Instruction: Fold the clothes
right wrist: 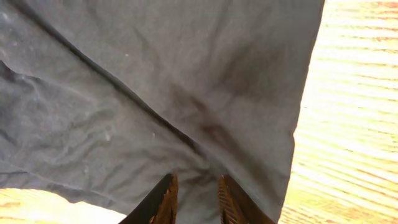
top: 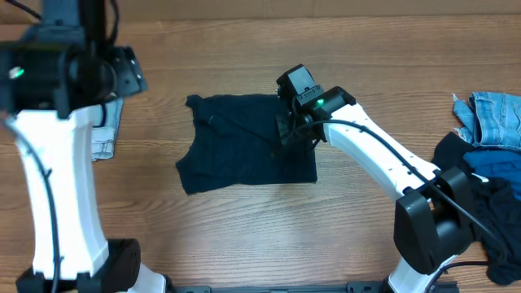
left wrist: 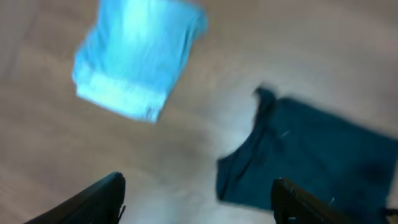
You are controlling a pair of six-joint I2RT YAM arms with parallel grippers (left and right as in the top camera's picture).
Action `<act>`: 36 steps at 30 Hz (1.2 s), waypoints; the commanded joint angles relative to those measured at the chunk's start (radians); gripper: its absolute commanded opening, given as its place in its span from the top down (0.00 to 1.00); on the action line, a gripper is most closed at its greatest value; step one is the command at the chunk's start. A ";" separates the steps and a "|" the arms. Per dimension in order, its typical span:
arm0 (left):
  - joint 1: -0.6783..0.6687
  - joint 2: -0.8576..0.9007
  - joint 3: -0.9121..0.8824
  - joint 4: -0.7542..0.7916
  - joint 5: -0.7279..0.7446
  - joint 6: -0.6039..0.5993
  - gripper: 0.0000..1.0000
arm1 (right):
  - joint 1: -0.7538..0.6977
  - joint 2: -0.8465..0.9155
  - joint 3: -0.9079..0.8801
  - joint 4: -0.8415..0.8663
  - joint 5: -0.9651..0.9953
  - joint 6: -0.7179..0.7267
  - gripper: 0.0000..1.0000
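Note:
A dark navy garment (top: pixel 236 150) lies spread flat on the wooden table in the middle of the overhead view. My right gripper (top: pixel 291 130) hovers above its right part. In the right wrist view the fingers (right wrist: pixel 196 193) are slightly apart and empty above the dark fabric (right wrist: pixel 155 81). My left gripper (left wrist: pixel 198 199) is open and empty, held high above the table. Its view is blurred and shows the dark garment (left wrist: pixel 311 155) at the right. A folded light-blue denim piece (left wrist: pixel 134 56) lies at the far left (top: pixel 104 134).
At the right edge lies a pile of clothes: light-blue denim (top: pixel 492 118) at the back and dark fabric (top: pixel 488 199) in front. The left arm's tall white column (top: pixel 57 187) stands at the left. Bare wood (right wrist: pixel 354 124) lies right of the garment's edge.

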 commanded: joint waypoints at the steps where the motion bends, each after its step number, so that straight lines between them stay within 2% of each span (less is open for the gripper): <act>1: 0.002 0.041 -0.343 0.080 0.185 -0.032 0.25 | -0.004 -0.006 0.000 0.029 -0.002 -0.001 0.69; 3: -0.036 0.041 -0.554 0.232 0.359 0.040 0.25 | -0.004 -0.006 0.000 0.050 -0.002 -0.001 0.64; 6: -0.097 0.041 -0.850 0.480 0.409 0.039 0.24 | -0.004 -0.006 0.000 0.078 -0.002 -0.006 0.61; 8: -0.115 0.041 -1.020 0.649 0.407 0.018 0.23 | -0.005 -0.006 -0.001 0.094 -0.002 -0.030 0.62; 10: -0.114 0.041 -1.093 0.722 0.412 0.006 0.23 | -0.005 -0.002 -0.001 0.110 -0.002 -0.063 0.63; 12: -0.114 0.041 -1.157 0.780 0.422 0.002 0.23 | -0.006 0.010 -0.001 0.123 0.002 -0.080 0.71; 16: -0.115 0.041 -1.220 0.839 0.404 -0.005 0.27 | -0.027 0.078 -0.001 0.142 0.001 -0.077 0.95; 17: -0.115 0.041 -1.235 0.856 0.386 -0.024 0.42 | -0.032 0.124 -0.001 0.150 -0.002 -0.075 0.96; 19: -0.115 0.041 -1.244 0.856 0.349 -0.050 0.60 | -0.032 0.157 -0.001 0.151 -0.002 -0.075 0.96; 25: -0.114 0.041 -1.247 0.837 0.332 -0.051 0.96 | -0.032 0.219 -0.001 0.156 -0.002 -0.075 0.96; 30: -0.113 0.041 -1.247 0.755 0.296 -0.076 0.96 | -0.041 0.219 -0.001 0.174 0.001 -0.075 0.96; 33: -0.113 0.041 -1.247 0.689 0.242 -0.093 0.96 | -0.084 0.220 -0.007 0.216 0.072 -0.018 0.96; 36: -0.113 0.041 -1.247 0.686 0.237 -0.096 0.96 | -0.118 0.220 -0.008 0.221 0.051 -0.019 0.96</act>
